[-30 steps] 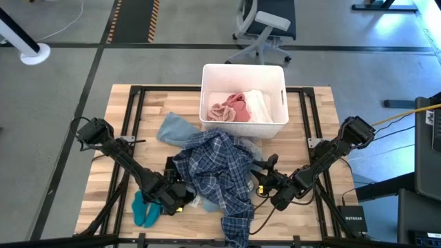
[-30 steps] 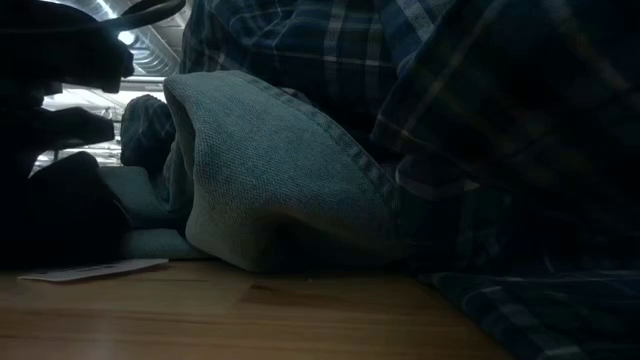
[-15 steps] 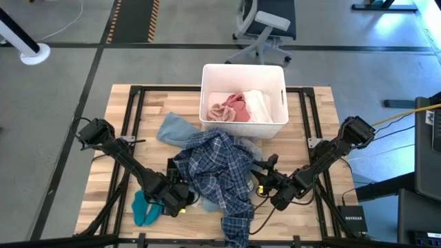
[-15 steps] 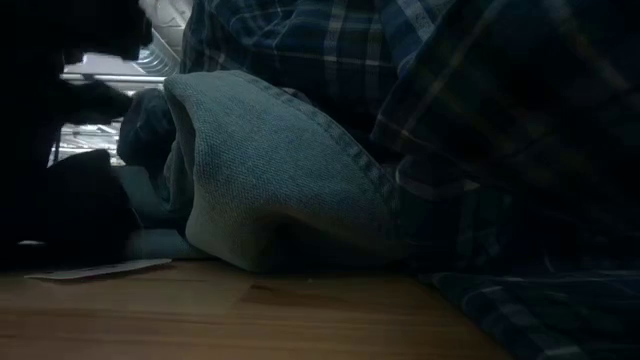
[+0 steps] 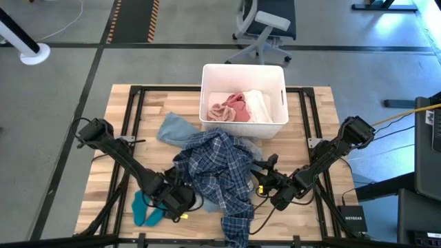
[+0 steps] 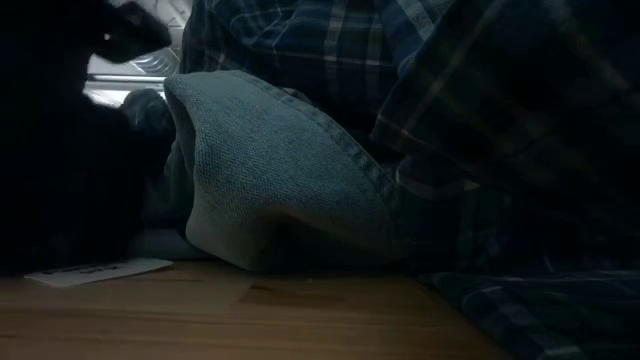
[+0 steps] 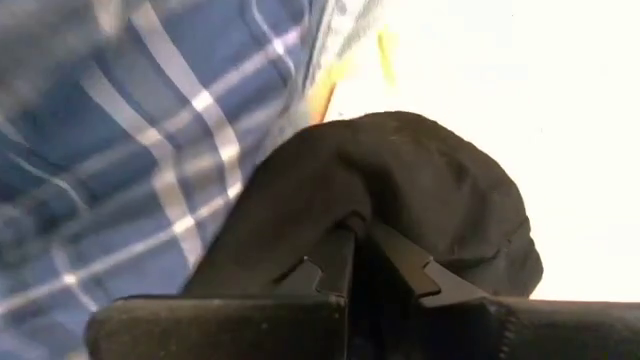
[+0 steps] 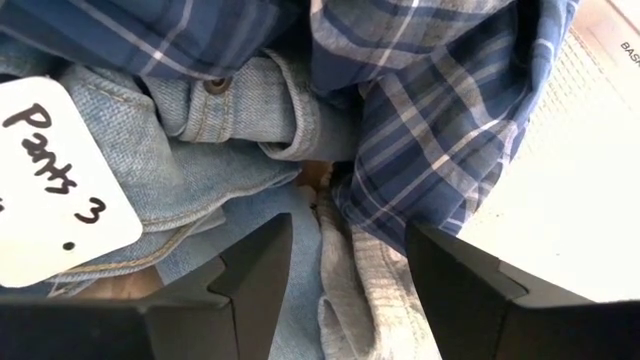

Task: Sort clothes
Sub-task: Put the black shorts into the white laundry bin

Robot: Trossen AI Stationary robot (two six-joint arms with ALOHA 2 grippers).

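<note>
A blue-and-white plaid shirt (image 5: pixel 217 172) lies heaped in the middle of the table over blue-grey jeans (image 8: pixel 200 150), which carry a paper label (image 8: pixel 55 170). My left gripper (image 5: pixel 180 201) is at the shirt's left edge, shut on a black cloth (image 7: pixel 420 190). A teal garment (image 5: pixel 146 210) lies just left of it. My right gripper (image 5: pixel 265 180) is open at the shirt's right edge. Its fingers stand on either side of a grey cloth (image 8: pixel 360 290). A light blue garment (image 5: pixel 176 129) lies at the far left of the heap. My left gripper pinches a bunched fold of the black cloth (image 7: pixel 352 205) between its two shut fingers. The cloth bulges out past the fingertips and drapes over them. The fingers point steeply down above the table. Whether the cloth is clear of the table does not show.
A white bin (image 5: pixel 207 103) stands at the table's far middle, with pink (image 5: pixel 231 107) and white (image 5: pixel 258 105) clothes in it. In the low view a folded jeans hem (image 6: pixel 270 170) and a paper label (image 6: pixel 95 270) rest on the wood.
My left gripper has gone up a little at the plaid shirt's edge. In the low view its dark bulk with the black cloth now covers more of the left side.
</note>
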